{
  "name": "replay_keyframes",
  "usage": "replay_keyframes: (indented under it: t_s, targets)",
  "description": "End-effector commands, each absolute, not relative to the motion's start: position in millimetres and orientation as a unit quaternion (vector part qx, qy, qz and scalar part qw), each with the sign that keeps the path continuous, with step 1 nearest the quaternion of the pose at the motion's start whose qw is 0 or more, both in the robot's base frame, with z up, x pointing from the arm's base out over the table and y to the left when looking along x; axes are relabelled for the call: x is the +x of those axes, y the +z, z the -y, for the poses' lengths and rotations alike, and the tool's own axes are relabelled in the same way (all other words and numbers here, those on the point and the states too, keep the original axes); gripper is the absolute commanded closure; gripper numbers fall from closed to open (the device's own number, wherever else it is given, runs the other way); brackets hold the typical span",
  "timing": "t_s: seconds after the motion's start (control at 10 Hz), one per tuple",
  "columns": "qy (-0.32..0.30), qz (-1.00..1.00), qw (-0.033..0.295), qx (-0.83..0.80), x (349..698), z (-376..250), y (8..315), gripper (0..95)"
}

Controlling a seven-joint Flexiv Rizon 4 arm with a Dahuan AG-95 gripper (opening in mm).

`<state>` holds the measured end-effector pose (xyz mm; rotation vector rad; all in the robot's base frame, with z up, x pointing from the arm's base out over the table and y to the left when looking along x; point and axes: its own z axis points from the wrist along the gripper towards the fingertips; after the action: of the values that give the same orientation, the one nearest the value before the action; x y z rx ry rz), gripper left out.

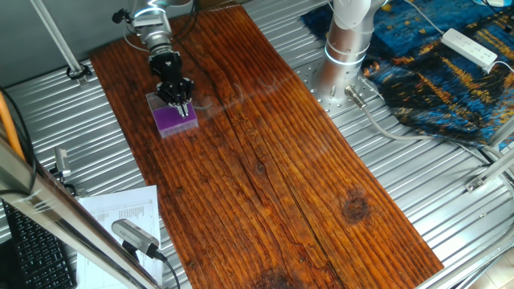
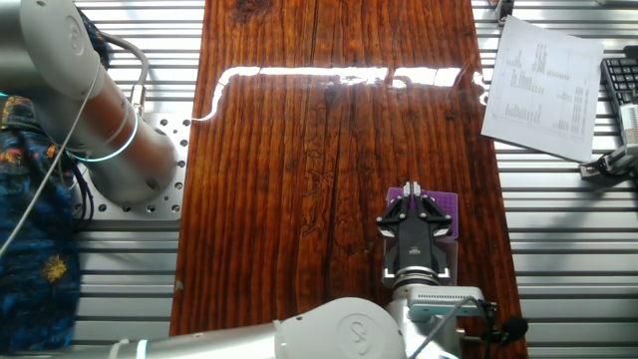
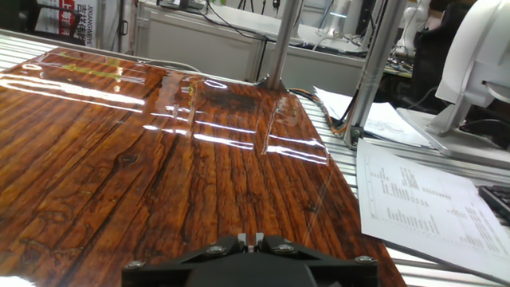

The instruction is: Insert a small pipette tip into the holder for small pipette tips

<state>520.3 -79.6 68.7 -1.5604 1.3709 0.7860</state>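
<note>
The small pipette tip, a thin pale plastic sliver, cannot be made out in any view; whether it sits between the fingers, and which way its long axis runs, cannot be told. The small clear-plastic holder with its bright purple top rack (image 1: 174,119) stands on the reddish-brown wooden tabletop (image 1: 273,160), directly under the black two-finger gripper (image 1: 182,107), whose fingertips hang right at the rack's surface. From the other fixed camera the gripper (image 2: 416,207) covers most of the purple rack (image 2: 446,210), leaving only its far edge and one side strip showing. The fingers are drawn close together, meeting at a narrow seam in the hand view (image 3: 249,239); anything pinched there is too small to see. The holder sits near one long edge of the board, beside ribbed metal decking (image 1: 72,152) and a printed white paper sheet (image 2: 543,85); most of the wood stretches bare toward the silver arm base (image 1: 347,48).
</note>
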Motion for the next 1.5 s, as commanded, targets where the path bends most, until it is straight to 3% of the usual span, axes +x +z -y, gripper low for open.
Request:
replay_keyframes:
  t_s: [0.1,0.8,1.5]
  targets:
    - [0.323,-0.552,0.440,-0.630,520.3,79.7,69.0,95.0]
    - [0.356,-0.539,0.410,-0.644,520.3,79.2,69.6,95.0]
    - [0.362,-0.532,0.407,-0.649,519.8,77.5,71.3,95.0]
